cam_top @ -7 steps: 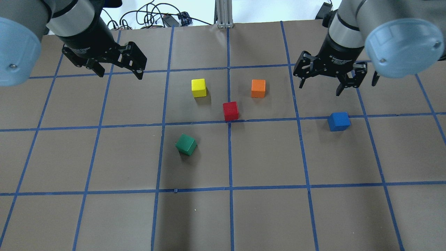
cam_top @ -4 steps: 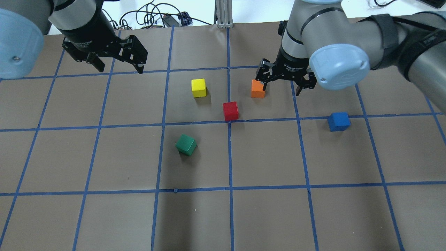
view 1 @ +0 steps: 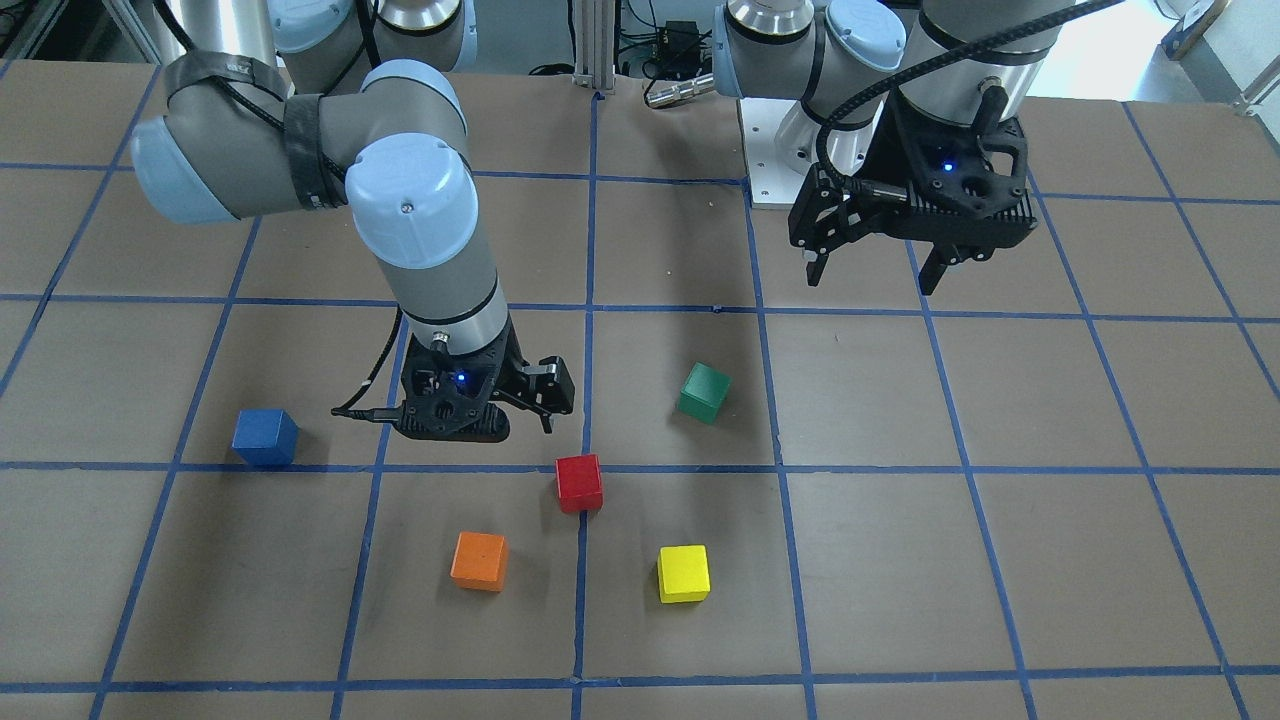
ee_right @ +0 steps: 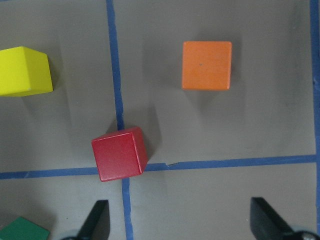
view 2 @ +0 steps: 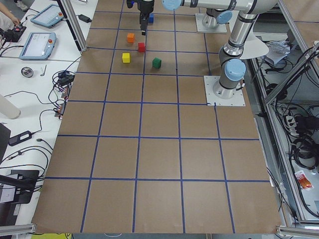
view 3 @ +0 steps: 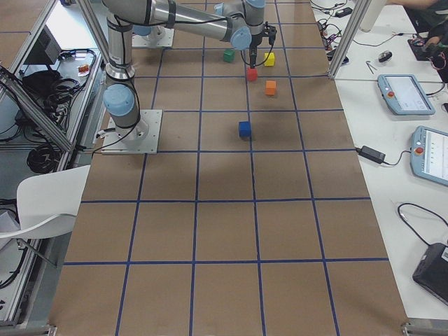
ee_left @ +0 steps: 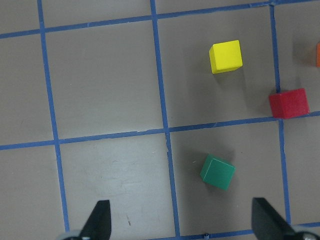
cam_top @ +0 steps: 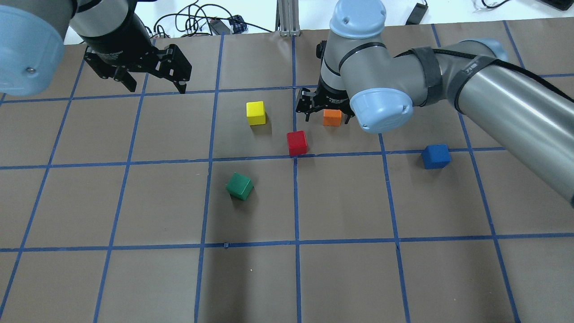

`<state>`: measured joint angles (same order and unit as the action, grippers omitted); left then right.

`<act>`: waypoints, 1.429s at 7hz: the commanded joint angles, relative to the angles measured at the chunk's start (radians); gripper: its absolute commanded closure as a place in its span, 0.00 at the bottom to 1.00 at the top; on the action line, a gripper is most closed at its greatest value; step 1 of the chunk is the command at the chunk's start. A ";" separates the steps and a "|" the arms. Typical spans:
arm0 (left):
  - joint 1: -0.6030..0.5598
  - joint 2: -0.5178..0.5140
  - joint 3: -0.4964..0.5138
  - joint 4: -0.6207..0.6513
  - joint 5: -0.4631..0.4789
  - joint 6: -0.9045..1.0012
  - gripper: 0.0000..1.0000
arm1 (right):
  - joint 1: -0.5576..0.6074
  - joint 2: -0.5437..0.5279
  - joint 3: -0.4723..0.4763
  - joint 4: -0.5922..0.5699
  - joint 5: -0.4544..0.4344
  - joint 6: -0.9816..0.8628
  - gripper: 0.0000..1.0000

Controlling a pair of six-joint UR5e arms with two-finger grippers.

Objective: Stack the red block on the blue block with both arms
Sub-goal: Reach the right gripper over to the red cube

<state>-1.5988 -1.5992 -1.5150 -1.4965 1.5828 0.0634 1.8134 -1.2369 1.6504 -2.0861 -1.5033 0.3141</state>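
The red block (cam_top: pixel 297 142) sits on a blue tape line near the table's middle; it also shows in the front view (view 1: pixel 579 482) and the right wrist view (ee_right: pixel 119 154). The blue block (cam_top: pixel 436 156) stands alone to the right, apart from both grippers. My right gripper (cam_top: pixel 327 117) is open and empty. It hovers over bare table, just right of the red block. In the right wrist view the red block lies above the left fingertip (ee_right: pixel 97 220). My left gripper (cam_top: pixel 157 85) is open and empty, high at the far left.
An orange cube (cam_top: pixel 332 117), a yellow cube (cam_top: pixel 256 112) and a green cube (cam_top: pixel 239 185) stand around the red block. The brown table bears a grid of blue tape. Cables (cam_top: pixel 197 22) and a metal post (cam_top: pixel 287 18) lie at the far edge.
My right arm has swung left, from the area behind the blue block to above bare table just right of the red block. Its gripper stays open. The left gripper has barely moved.
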 commanded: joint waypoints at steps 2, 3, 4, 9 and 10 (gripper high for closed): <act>-0.001 0.010 -0.017 -0.001 0.002 0.001 0.00 | 0.026 0.081 0.003 -0.052 0.005 -0.003 0.00; -0.001 0.008 -0.014 0.001 0.002 0.001 0.00 | 0.068 0.127 0.002 -0.134 0.005 0.005 0.00; -0.001 0.010 -0.014 0.001 0.000 0.001 0.00 | 0.093 0.161 -0.001 -0.181 0.003 0.006 0.00; -0.001 0.010 -0.016 0.001 0.000 0.001 0.00 | 0.093 0.230 0.000 -0.224 0.003 -0.013 0.00; -0.001 0.010 -0.016 0.001 0.000 0.001 0.00 | 0.093 0.235 0.000 -0.226 0.003 -0.012 0.00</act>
<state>-1.5999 -1.5892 -1.5309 -1.4956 1.5831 0.0644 1.9067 -1.0141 1.6500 -2.3001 -1.5006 0.3019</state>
